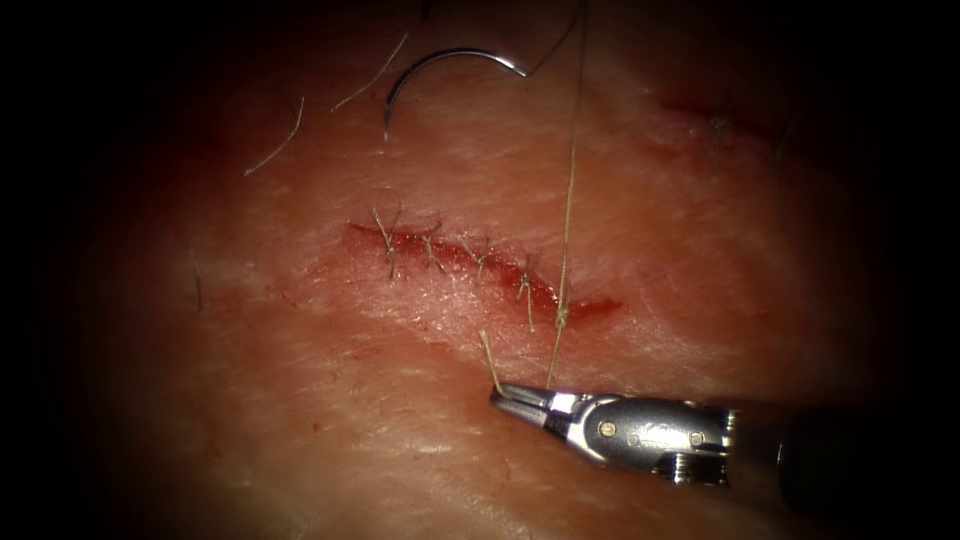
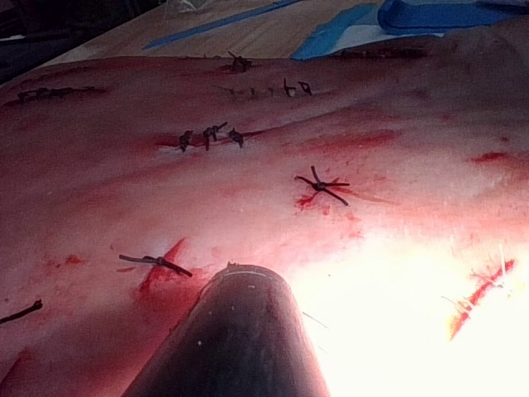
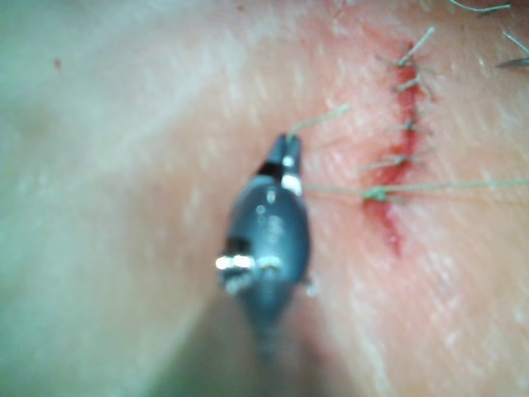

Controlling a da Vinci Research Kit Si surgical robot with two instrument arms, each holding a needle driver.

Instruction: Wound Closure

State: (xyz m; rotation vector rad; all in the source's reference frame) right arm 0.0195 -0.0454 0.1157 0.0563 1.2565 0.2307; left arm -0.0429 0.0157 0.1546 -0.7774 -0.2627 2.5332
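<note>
The cut [image 1: 470, 262] runs slantwise across the tissue [image 1: 300, 400] with several stitches over it. At its right end sits a knot [image 1: 562, 314], also seen as the knot [image 3: 376, 193]. My right tool [image 1: 505, 395] comes in low from the right, below the cut, jaws shut on the thread [image 1: 568, 200]. A short thread end [image 1: 488, 355] sticks out past its tip. The thread rises from the jaws through the knot and out at the top. The curved needle [image 1: 445, 58] lies free on the tissue above the cut, held by nothing. My left tool's dark shaft [image 2: 240, 331] hides its own jaws.
Loose cut ends of thread [image 1: 280, 140] lie on the tissue at the upper left near the needle. Red fluid lines the cut [image 3: 397, 174]. Older stitched cuts [image 2: 322, 186] mark the tissue farther off, and blue cloth [image 2: 446, 15] lies beyond its far edge.
</note>
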